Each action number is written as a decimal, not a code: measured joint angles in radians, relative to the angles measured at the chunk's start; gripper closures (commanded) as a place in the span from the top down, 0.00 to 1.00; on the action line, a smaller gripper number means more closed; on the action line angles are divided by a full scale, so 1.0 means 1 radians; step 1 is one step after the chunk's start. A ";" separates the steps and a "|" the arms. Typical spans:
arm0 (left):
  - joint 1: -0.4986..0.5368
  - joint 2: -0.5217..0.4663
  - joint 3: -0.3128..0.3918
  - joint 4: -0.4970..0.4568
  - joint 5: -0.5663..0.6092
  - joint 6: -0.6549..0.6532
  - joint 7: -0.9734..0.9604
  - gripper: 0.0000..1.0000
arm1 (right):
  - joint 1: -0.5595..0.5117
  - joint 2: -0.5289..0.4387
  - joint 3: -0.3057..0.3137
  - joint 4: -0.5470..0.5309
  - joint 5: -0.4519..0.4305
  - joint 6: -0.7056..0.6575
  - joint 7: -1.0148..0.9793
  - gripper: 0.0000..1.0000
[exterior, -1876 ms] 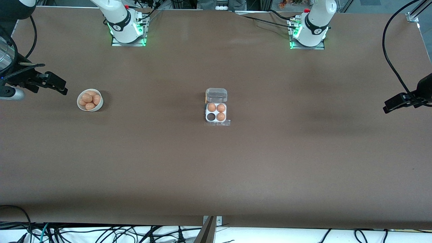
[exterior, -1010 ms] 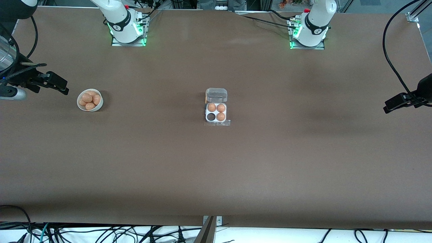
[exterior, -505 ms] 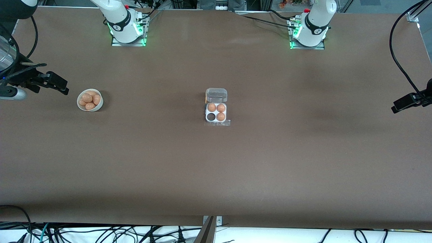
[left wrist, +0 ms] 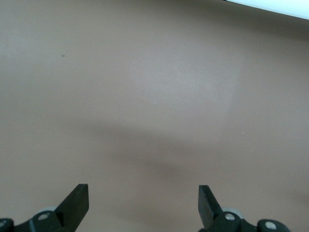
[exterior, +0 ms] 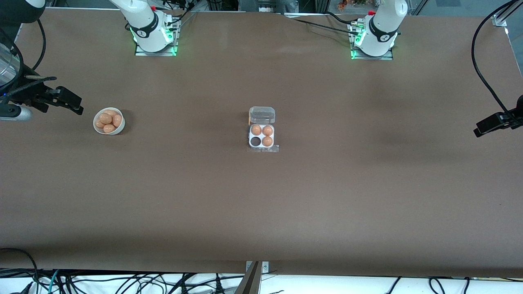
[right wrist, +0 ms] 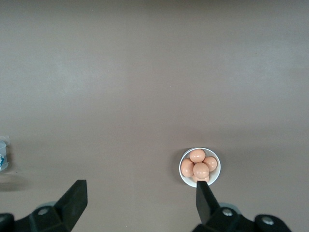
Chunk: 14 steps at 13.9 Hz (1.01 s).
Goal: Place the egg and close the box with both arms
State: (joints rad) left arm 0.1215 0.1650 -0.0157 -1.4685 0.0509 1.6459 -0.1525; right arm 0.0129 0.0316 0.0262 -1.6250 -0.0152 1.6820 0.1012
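A: The egg (exterior: 105, 119) lies with others in the bowl (exterior: 120, 130) toward the right arm's end; the box (exterior: 261, 138), mid-table, shows one empty cell, lid up.

B: The right gripper (right wrist: 140, 205), wide and empty, hangs near the bowl and should move sideways over it, then descend, pinching gently. The left gripper (left wrist: 143, 205), also wide, waits over bare table (exterior: 367, 183).
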 measured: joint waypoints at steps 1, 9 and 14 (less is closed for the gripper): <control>0.000 0.000 -0.001 0.000 0.000 0.000 0.000 1.00 | 0.000 0.000 0.000 0.000 0.000 0.000 0.000 1.00; -0.001 0.000 -0.009 0.000 0.000 -0.033 0.000 1.00 | 0.000 0.000 0.000 0.000 0.000 -0.001 0.000 1.00; -0.002 0.000 -0.012 0.000 0.000 -0.041 0.000 1.00 | 0.000 0.002 0.000 -0.003 0.000 -0.002 -0.001 1.00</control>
State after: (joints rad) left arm 0.1192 0.1652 -0.0273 -1.4685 0.0509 1.6051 -0.1525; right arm 0.0129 0.0336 0.0263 -1.6281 -0.0152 1.6796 0.1004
